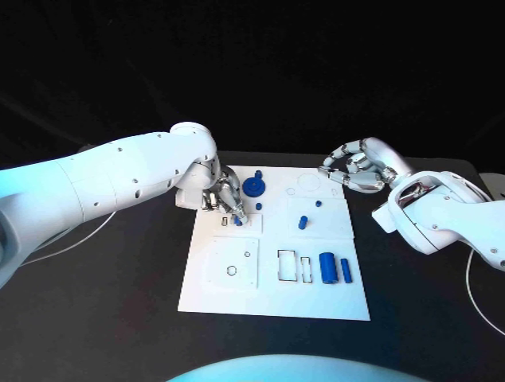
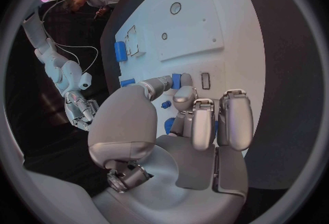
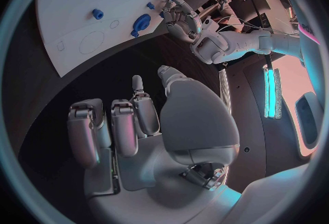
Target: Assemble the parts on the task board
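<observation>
- Currently the left hand [image 1: 224, 200] is down on the upper left part of the task board [image 1: 322, 298], its fingertips [image 1: 236, 216] at a small blue part [image 1: 239, 223] beside a narrow rectangular slot [image 1: 226, 220].
- From the left wrist view, a blue part [image 2: 176, 81] sits right at the tip of an extended finger, next to that slot [image 2: 205, 80]; whether it is pinched or only touched I cannot tell, so the hold is uncertain.
- Meanwhile the right hand [image 1: 356, 169] hovers off the board's upper right corner, fingers loosely curled in and holding nothing; the right wrist view confirms a bare palm [image 3: 137, 125].
- Other parts wait on the board: a round gear-like piece [image 1: 254, 187] near the top, a small peg [image 1: 303, 222] towards the middle, and two blue cylinders [image 1: 328, 268] lying beside a rectangular outline [image 1: 288, 267] lower down.
- My reading is that the step in hand is seating the small part at the left hand's fingertips into its recess, with most of the assembly undone.
- Next, the move seems to call for fine alignment of that part over the slot and a gentle downward press; a skewed part could jam or skid across the plate.
</observation>
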Robot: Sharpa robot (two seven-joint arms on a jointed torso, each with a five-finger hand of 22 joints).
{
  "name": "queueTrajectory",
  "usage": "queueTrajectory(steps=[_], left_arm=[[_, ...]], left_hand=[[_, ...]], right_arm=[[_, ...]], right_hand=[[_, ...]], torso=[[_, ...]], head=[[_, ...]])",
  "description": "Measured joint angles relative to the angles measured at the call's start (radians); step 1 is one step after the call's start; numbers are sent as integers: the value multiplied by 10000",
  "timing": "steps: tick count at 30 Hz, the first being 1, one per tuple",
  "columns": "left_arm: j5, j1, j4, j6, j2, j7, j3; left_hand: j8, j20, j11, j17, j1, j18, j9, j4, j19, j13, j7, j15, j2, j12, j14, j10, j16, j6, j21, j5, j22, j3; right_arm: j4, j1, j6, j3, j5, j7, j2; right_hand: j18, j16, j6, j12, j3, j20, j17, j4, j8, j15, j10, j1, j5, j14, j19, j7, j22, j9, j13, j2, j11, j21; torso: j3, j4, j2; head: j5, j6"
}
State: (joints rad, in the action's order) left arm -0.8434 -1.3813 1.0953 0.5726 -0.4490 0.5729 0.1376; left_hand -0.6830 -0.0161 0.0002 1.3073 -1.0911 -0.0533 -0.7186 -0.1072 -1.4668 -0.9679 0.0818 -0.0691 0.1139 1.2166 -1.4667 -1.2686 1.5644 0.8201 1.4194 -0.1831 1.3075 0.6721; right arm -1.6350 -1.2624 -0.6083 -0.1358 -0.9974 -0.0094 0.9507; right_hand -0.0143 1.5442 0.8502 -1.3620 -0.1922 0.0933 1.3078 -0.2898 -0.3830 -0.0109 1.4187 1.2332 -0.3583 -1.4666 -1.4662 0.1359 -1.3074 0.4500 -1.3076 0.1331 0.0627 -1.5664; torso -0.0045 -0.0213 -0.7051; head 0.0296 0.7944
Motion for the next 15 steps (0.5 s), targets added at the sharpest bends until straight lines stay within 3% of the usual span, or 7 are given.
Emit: queueTrajectory(steps=[9, 13, 15], left_arm=[[-84, 3, 15, -4, -1, -19, -4], [-119, 4, 19, -5, 1, -29, -4], [-126, 5, 20, -4, 2, -35, -5]], left_hand=[[43, 0, 37, 0, 14, 1, 5, 0, 0, 17, 37, 0, -14, 0, 0, 36, 0, -32, 0, 57, 0, 0], [110, -35, 39, 0, 123, 1, 5, -17, 35, -32, 43, 0, -123, 0, 0, 38, 0, -36, 0, 58, 0, 18], [155, -36, 73, 0, 175, 0, 40, 149, 35, -46, 74, 0, -175, 0, 0, 73, 0, -65, 0, 93, 0, 268]], right_arm=[[-14, 0, 0, 0, -5, 0, 9], [-18, 0, 0, 0, -7, 0, 10], [-18, 0, 0, 0, -9, 0, 11]], right_hand=[[1, 0, 0, 0, 0, 0, -1, 0, 0, 0, 0, 0, 0, 0, 0, 0, 1, -1, 1, 0, 0, 0], [0, 0, 0, 0, -28, 0, -2, 29, 0, 0, 0, 0, 0, 0, 0, 0, 1, -2, 1, 0, 0, 0], [0, 0, 0, 0, -28, 0, -2, 29, 0, 0, 0, 0, 0, 0, 0, 0, 1, -2, 1, 0, 0, 0]], torso=[[6, 0, 0], [6, 0, 1], [6, 0, 1]], head=[[0, -5], [0, -3], [0, -3]])
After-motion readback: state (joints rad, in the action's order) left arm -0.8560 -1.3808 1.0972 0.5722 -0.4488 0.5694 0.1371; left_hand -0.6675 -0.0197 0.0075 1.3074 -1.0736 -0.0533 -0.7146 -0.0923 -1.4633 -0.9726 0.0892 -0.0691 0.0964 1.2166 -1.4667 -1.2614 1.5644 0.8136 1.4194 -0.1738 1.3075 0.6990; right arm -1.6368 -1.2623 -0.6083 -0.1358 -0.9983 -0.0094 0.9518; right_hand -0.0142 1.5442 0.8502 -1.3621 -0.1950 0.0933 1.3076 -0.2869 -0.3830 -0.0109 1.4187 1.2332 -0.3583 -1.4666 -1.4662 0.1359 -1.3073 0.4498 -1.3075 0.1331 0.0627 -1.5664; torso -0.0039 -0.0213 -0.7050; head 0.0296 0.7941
